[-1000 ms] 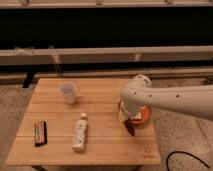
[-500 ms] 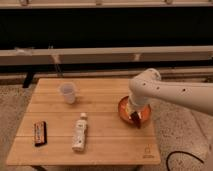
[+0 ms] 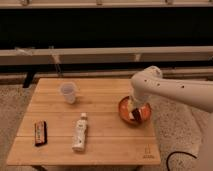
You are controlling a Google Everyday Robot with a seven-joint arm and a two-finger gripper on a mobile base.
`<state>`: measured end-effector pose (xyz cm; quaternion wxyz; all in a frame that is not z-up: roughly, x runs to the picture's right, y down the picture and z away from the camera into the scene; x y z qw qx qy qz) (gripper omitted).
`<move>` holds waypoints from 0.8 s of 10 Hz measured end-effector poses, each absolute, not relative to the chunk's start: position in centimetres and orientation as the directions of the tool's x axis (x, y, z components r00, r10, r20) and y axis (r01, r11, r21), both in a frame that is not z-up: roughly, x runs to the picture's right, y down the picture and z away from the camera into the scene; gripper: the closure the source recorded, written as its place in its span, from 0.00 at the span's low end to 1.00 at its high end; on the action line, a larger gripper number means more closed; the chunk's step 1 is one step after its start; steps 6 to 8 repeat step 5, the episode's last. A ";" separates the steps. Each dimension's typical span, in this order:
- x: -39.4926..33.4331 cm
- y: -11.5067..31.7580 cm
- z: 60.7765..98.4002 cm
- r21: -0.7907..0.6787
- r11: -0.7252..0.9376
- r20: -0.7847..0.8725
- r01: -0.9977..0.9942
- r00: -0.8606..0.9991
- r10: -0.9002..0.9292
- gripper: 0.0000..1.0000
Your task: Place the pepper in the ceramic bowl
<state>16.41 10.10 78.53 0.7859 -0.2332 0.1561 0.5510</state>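
Wooden slats form the top of a low table (image 3: 95,107), which stands on a speckled floor before a dark wall fitted with pale horizontal rails.

**Arm and gripper.** The white arm (image 3: 170,90) enters from the right and bends down over the right part of the table. The gripper (image 3: 135,113) hangs directly over the ceramic bowl (image 3: 125,111), with its tip inside the orange rim. Whether the fingers are parted or closed cannot be told; the arm body covers them.

**Task object.** A small dark red shape at the gripper tip, low in the bowl, appears to be the pepper (image 3: 137,116). It lies immediately below the gripper, not to either side. Its long axis seems roughly upright to slightly tilted, but this is uncertain. Whether it rests on the bowl floor or hangs in the grasp cannot be told.

**Governing relation.** Gripper, pepper and bowl are stacked in one vertical line. Judged from this, the placement is at or near the release stage, and no sideways travel looks necessary.

**Surrounding items.**
- Plastic cup (image 3: 68,92): upright, well apart to the left.
- White bottle (image 3: 80,132): lying flat near the front centre.
- Dark bar (image 3: 40,132): near the front left corner.

None of these stands in the path between gripper and bowl.
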 end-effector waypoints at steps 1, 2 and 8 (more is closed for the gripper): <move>16.2 10.6 77.9 -0.194 0.282 -0.501 -0.940 0.342 0.795 0.46; 15.8 10.7 77.8 -0.196 0.283 -0.499 -0.939 0.344 0.796 0.36; 16.1 9.4 78.6 -0.198 0.290 -0.492 -0.936 0.351 0.797 0.08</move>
